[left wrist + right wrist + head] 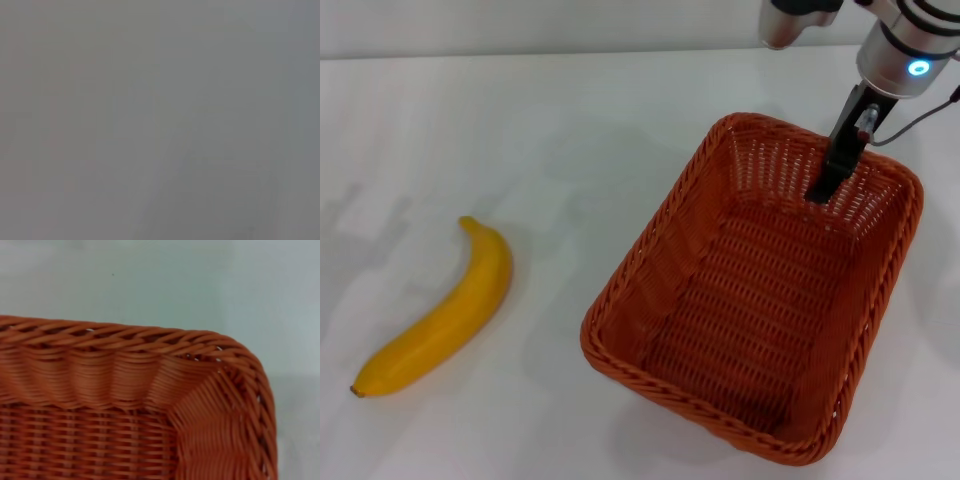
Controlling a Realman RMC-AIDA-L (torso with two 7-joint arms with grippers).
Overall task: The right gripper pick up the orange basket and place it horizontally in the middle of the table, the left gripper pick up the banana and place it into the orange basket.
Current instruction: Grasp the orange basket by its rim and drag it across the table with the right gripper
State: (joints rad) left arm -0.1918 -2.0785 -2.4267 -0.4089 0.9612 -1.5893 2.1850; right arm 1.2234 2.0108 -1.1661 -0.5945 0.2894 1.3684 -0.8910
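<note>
Gripper fingers inside the far end of an orange basket.
Right gripper (823,187) reaches down within the far wall of the orange basket (650,260); whether it grips the weave, I cannot tell. The basket sits angled on the right of the white table (570,130). The banana (440,315) lies well apart at near left.

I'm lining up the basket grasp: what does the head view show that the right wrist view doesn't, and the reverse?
Head view only: the banana lying on the table apart from the basket, and the right gripper reaching down inside the far wall.
Right wrist view only: a close look at one braided rim corner.
Both: the orange basket on the white table.
</note>
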